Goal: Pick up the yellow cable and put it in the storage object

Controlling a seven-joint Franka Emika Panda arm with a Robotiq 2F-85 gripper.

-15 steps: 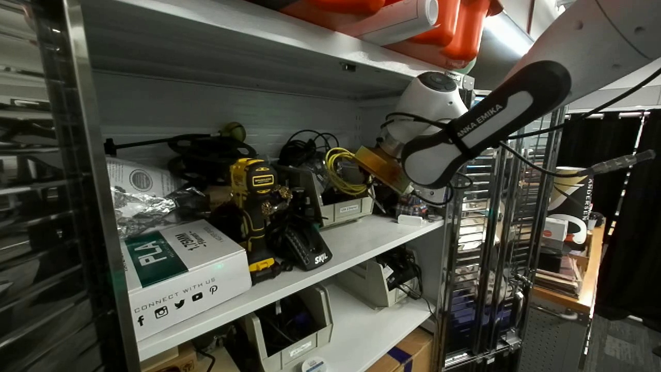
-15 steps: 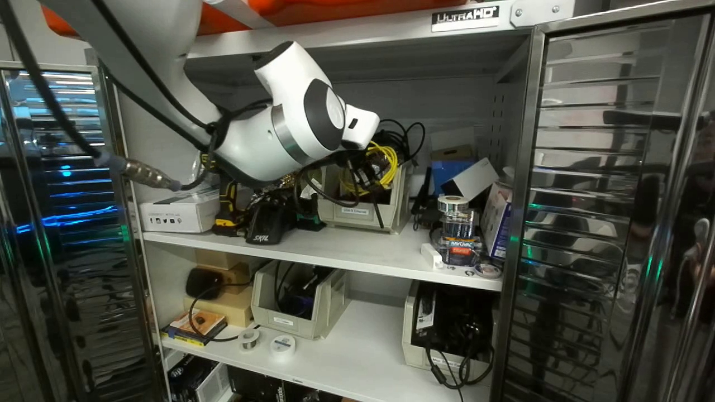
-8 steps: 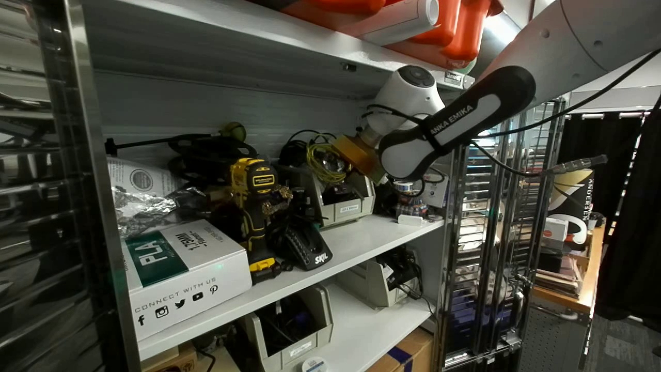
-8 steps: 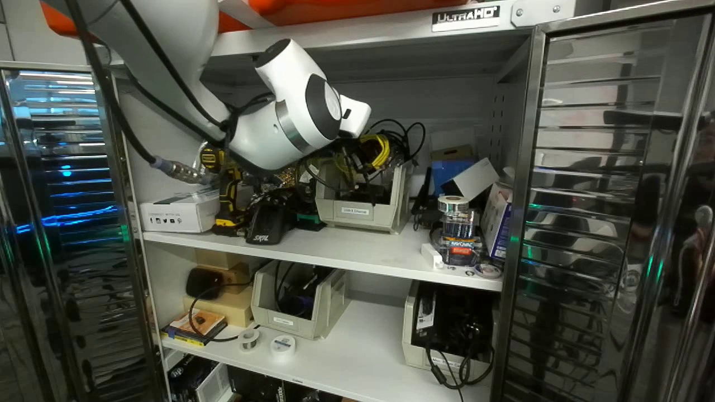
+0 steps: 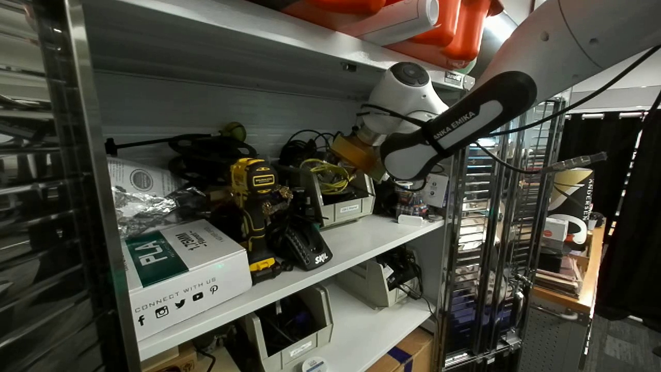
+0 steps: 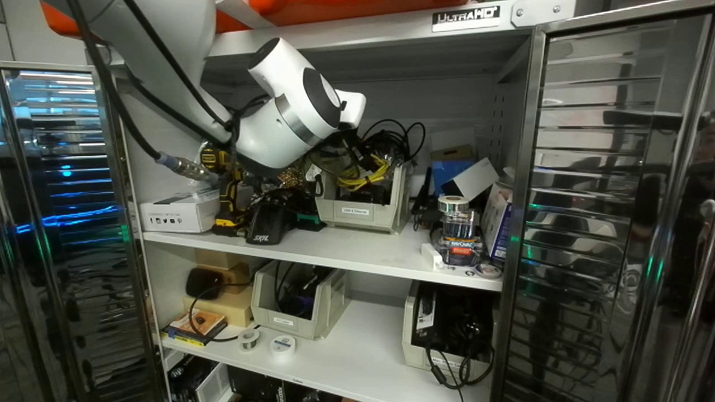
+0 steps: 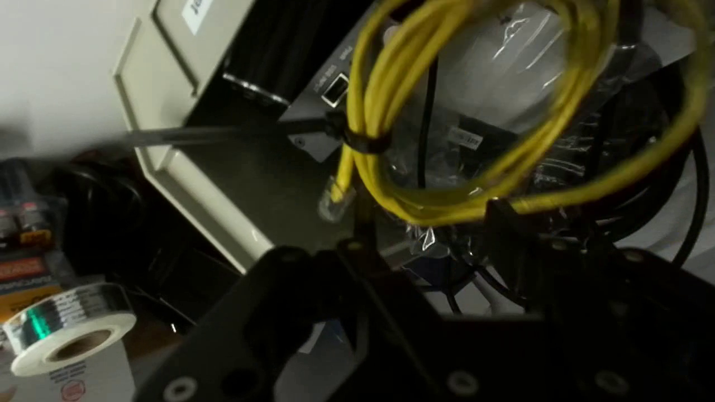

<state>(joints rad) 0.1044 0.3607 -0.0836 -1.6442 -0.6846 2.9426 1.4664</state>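
Note:
The yellow cable [image 5: 334, 187] is a loose coil that lies low in the mouth of the whitish-grey bin [image 5: 330, 213] on the upper shelf. In an exterior view the cable [image 6: 366, 181] also shows inside the bin [image 6: 385, 216]. In the wrist view the coil [image 7: 377, 111] fills the upper middle, with its clear plug hanging at its left, over the bin's interior and rim [image 7: 206, 195]. My gripper [image 7: 431, 211] has its two dark fingers apart, just below the coil's lower edge, with no cable pinched between them. The fingers are mostly hidden in both exterior views.
Black cords and clear plastic bags fill the bin. A yellow-black drill [image 5: 253, 206], a SKIL charger [image 5: 304, 245] and a white-and-green box [image 5: 191, 274] stand beside it. Batteries and a tape roll [image 6: 453, 204] stand across from them. A shelf board hangs above.
The arm has moved deeper into the cabinet, toward the drill side. The coil, held upright before, has dropped lower and now lies flatter in the bin. The fingers have let go of it.

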